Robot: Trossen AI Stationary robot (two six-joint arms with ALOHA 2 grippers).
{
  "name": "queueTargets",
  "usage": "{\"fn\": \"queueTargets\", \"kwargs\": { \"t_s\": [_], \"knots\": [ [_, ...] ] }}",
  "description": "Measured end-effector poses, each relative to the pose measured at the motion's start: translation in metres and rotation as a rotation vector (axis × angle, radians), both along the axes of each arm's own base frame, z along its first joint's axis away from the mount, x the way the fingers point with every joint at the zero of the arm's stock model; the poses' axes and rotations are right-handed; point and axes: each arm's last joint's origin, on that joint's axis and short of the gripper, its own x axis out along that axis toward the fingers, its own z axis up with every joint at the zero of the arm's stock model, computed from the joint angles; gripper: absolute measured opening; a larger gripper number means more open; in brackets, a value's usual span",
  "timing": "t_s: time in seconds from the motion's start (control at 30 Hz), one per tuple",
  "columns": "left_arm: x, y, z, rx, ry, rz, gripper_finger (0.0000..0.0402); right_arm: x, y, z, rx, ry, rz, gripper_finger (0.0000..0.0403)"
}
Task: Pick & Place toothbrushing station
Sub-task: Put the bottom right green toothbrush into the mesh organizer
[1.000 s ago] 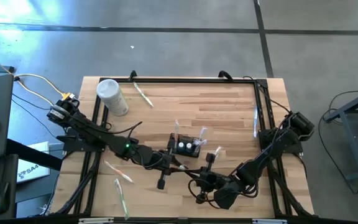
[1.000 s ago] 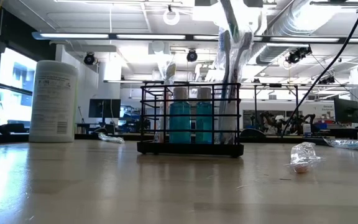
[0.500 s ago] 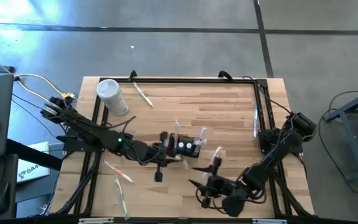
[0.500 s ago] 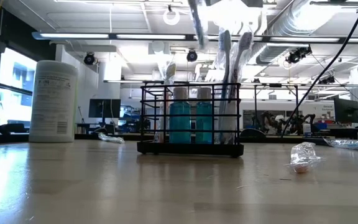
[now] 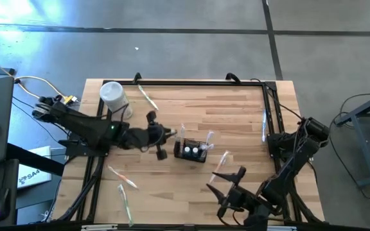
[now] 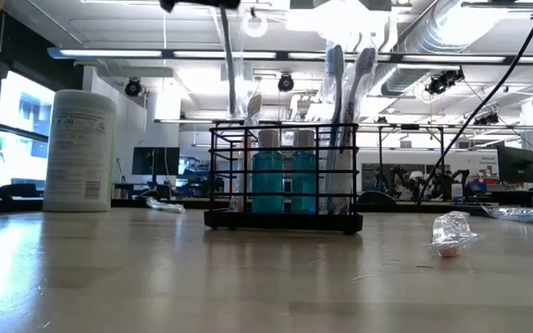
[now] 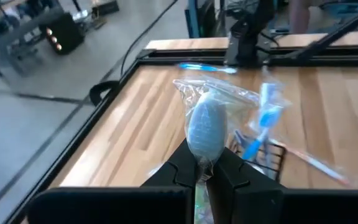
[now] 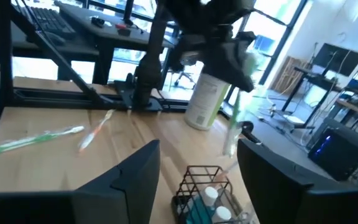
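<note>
Black wire station [image 6: 283, 176] stands mid-table — two teal bottles [image 6: 282, 181] and upright toothbrushes [image 6: 344, 69] inside. White canister [image 6: 80, 150] well to its left. Crumpled wrapper [image 6: 453, 233], possibly plastic, lies right. Dark gripper part [image 6: 199, 5] at top edge.

almost nothing is legible. at the lower left of the high view, a white box [image 5: 32, 173] beside the table shows dark letters, roughly "sa4". the white canister [image 6: 80, 150] at the left of the low view carries print too small to read.
</note>
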Motion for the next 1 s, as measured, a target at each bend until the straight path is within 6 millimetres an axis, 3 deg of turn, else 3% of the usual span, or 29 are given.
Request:
{"fn": "queueTargets", "kwargs": {
  "t_s": [0.33, 0.6, 1.0],
  "knots": [
    [0.008, 0.032, -0.029, -0.126, 0.016, -0.003, 0.0010, 0.001, -0.003, -0.004, 0.045, 0.013, 0.017, 0.0203],
    [0.008, 0.030, -0.038, -0.192, 0.012, -0.039, 0.0010, 0.002, -0.004, -0.005, 0.039, 0.024, 0.017, 0.0203],
    [0.009, 0.030, -0.033, -0.186, -0.032, -0.060, 0.0009, 0.009, -0.018, -0.012, 0.105, 0.056, -0.007, 0.0203]
  ]
}}
